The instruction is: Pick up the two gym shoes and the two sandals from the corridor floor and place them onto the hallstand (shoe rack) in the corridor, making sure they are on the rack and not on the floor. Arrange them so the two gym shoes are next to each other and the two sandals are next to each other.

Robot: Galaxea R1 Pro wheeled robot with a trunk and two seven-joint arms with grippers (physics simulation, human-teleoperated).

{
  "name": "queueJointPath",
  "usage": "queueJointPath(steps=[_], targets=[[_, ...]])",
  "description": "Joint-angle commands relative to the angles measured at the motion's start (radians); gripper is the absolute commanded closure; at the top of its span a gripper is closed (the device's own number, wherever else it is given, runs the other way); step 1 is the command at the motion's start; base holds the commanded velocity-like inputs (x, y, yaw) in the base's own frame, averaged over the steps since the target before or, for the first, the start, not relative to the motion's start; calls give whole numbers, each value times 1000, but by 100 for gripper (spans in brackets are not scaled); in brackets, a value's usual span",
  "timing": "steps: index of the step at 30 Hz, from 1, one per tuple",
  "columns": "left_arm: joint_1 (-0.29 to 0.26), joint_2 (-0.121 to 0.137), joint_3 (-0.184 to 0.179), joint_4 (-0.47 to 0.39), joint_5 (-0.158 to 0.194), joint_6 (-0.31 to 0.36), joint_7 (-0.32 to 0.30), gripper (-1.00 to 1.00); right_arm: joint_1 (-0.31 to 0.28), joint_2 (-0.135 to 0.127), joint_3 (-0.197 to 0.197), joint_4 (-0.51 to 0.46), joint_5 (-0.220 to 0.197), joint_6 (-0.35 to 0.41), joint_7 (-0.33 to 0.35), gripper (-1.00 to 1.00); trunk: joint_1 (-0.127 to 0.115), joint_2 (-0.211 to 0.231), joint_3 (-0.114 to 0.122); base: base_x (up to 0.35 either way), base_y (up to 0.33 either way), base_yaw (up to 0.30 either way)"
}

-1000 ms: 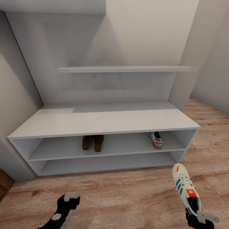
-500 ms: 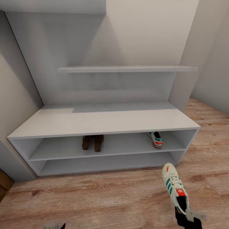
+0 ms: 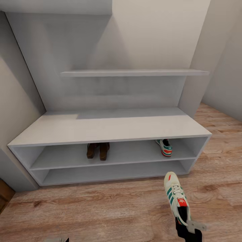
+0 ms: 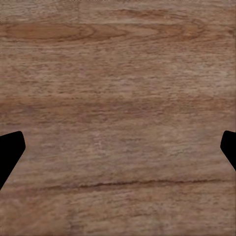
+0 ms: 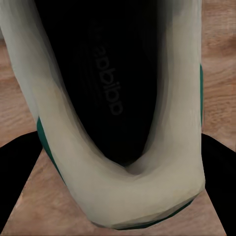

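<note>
Right gripper (image 3: pixel 187 224) clamped gym shoe (image 3: pixel 175 197) by heel, just before hallstand (image 3: pixel 111 129); left gripper (image 4: pixel 118 147) gaped empty over floor (image 4: pixel 118 73).

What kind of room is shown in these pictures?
Probably a home corridor or entryway: a pale grey shoe rack with sandals and a gym shoe on its shelf, a wood-plank floor, and plain walls close by.

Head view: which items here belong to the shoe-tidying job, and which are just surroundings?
Job items:
- held gym shoe in right hand
- shelved gym shoe
- sandals
- hallstand
- corridor floor

Surroundings:
- wall
</note>
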Motion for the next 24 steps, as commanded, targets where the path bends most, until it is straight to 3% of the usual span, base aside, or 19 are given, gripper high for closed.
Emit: queueJointPath(steps=[1, 8, 18, 24], targets=[[-1, 0, 3, 1, 8, 0, -10, -100, -1, 5, -4, 0, 10, -2, -7, 100, 0, 0, -1, 0, 0, 0], [-1, 9, 3, 1, 8, 0, -10, -100, -2, 29, 0, -32, 19, 8, -9, 100, 0, 0, -1, 0, 0, 0], [-1, 42, 5, 6, 17, -1, -10, -100, -3, 85, 14, -88, 89, 65, -17, 100, 0, 0, -1, 0, 0, 0], [-1, 48, 5, 6, 18, -1, -10, -100, -4, 119, 16, -121, 124, 100, -18, 100, 0, 0, -1, 0, 0, 0]])
